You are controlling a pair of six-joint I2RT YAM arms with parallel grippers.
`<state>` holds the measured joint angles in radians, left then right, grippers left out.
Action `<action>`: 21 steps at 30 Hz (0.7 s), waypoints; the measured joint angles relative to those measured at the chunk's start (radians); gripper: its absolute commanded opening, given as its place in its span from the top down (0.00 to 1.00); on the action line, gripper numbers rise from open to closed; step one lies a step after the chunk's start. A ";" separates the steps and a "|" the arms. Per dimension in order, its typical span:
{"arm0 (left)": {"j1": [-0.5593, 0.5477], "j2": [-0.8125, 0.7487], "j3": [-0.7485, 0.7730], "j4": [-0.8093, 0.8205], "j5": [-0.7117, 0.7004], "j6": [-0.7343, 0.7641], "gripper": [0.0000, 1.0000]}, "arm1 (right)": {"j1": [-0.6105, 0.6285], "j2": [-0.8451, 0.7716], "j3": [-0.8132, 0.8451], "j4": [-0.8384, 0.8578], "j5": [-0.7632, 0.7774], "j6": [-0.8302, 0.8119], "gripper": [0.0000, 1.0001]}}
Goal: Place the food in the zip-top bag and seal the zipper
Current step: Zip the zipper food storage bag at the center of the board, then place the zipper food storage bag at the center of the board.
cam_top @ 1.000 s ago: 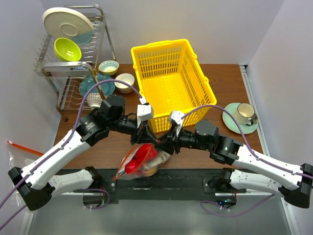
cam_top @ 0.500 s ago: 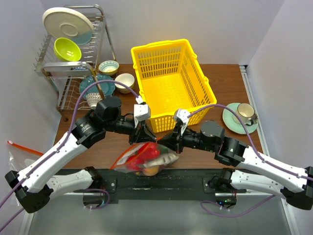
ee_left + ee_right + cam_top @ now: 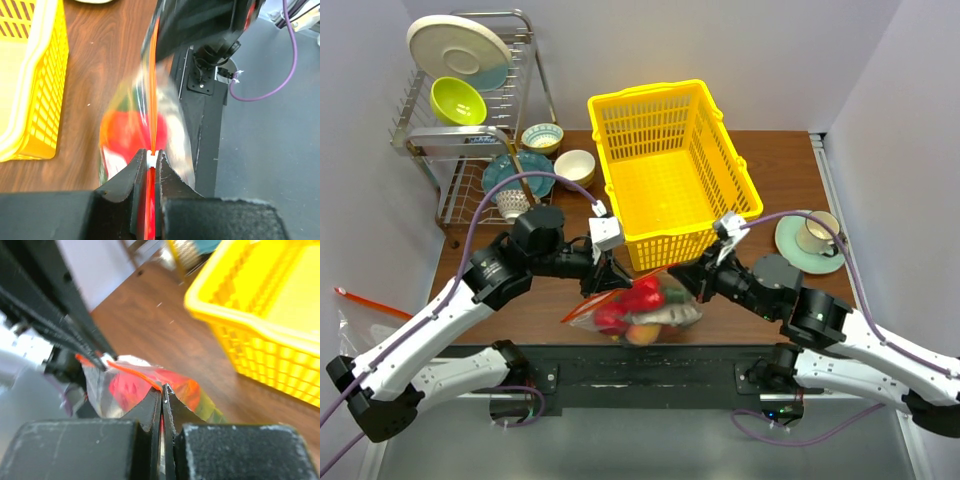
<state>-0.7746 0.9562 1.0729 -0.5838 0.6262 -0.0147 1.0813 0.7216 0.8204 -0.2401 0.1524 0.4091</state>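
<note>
The zip-top bag [image 3: 642, 312] hangs between my two grippers over the table's near edge, in front of the basket. Through its clear plastic I see the food: a red piece [image 3: 642, 294] and a peach-coloured one [image 3: 640, 333]. My left gripper [image 3: 608, 276] is shut on the zipper's slider, partway along; the left wrist view shows the white slider pinched at the tips and the orange zipper [image 3: 153, 90] running away from them. My right gripper [image 3: 692, 281] is shut on the zipper [image 3: 134, 374] at the bag's right end [image 3: 163, 389].
A yellow basket [image 3: 672, 170] stands just behind the bag. A dish rack [image 3: 470, 110] with plates and bowls fills the back left, and loose bowls [image 3: 560, 150] sit beside it. A cup on a saucer [image 3: 815, 238] is at the right. Another flat clear bag [image 3: 360, 305] lies off the table's left side.
My right gripper has shut on the zipper and pulled away to the right along it. The bag has stretched out and shifted right with it. The left gripper kept its hold.
</note>
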 measured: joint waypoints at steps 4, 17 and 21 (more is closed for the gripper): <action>0.000 -0.016 -0.016 0.003 -0.026 -0.002 1.00 | 0.000 -0.068 0.000 -0.040 0.125 0.019 1.00; 0.000 -0.016 -0.045 -0.040 -0.163 -0.039 1.00 | -0.003 -0.061 0.051 -0.362 0.665 0.148 1.00; -0.001 -0.016 -0.054 -0.042 -0.207 -0.065 1.00 | -0.002 -0.064 0.055 -0.433 0.718 0.210 1.00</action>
<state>-0.7757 0.9401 1.0191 -0.6258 0.4194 -0.0795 1.0798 0.6575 0.8757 -0.6735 0.8700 0.6193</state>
